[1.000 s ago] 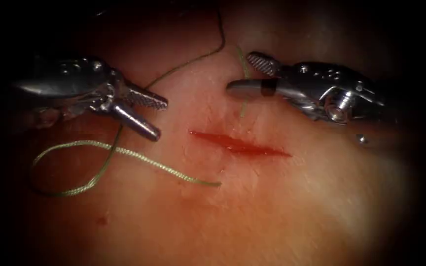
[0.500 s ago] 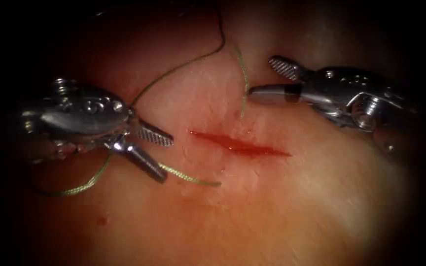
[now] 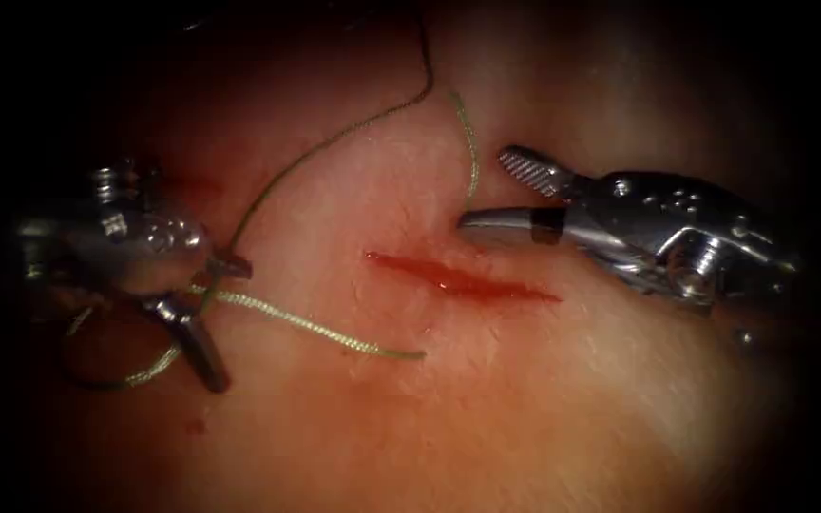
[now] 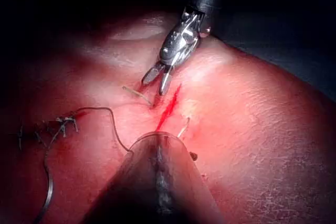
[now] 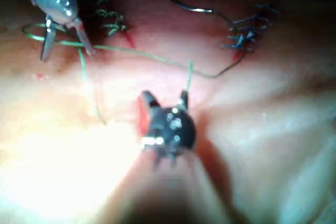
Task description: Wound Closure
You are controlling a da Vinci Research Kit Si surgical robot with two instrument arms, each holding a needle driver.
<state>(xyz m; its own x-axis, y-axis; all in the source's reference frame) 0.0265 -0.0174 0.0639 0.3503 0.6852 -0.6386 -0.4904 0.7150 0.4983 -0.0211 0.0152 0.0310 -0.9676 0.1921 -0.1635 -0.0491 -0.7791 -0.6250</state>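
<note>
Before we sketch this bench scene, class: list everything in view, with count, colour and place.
tissue: one, pink-red, under everything.
cut: one, red, centre, open.
thread: one, green, looped left of the cut, running between the left pincer's jaws.
needle: one, dark, curved, lying on the tissue near the old stitches.
old stitches: two clusters, one green, one dark blue, on the tissue.
left pincer: one, steel, open, holding nothing.
right pincer: one, steel, open, holding nothing.
</note>
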